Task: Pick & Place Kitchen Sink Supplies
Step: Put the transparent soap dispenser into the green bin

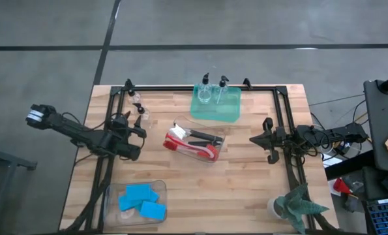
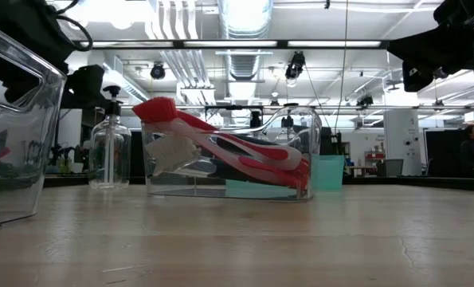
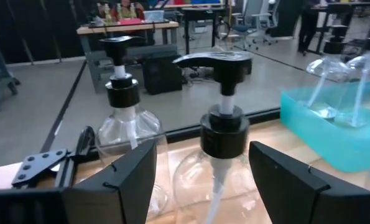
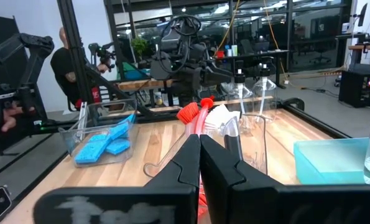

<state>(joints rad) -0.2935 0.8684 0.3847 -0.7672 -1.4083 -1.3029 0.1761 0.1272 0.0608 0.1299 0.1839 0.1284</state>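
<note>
A wooden worktop [image 1: 246, 189] seen from above. At left of the frame, the left tool [image 1: 136, 130] has its fingers spread wide, with a clear pump bottle [image 3: 219, 158] standing just ahead of them, not gripped; a second bottle [image 3: 124, 137] stands just beside it. At right, the right tool [image 1: 257, 138] waits with its fingers pressed together, holding nothing. Red brushes [image 1: 190, 145] lie in a clear bin at centre. Blue sponges [image 1: 141, 199] sit in a bin at lower left. Two more bottles stand in a green tray [image 1: 214, 112] at top centre.
</note>
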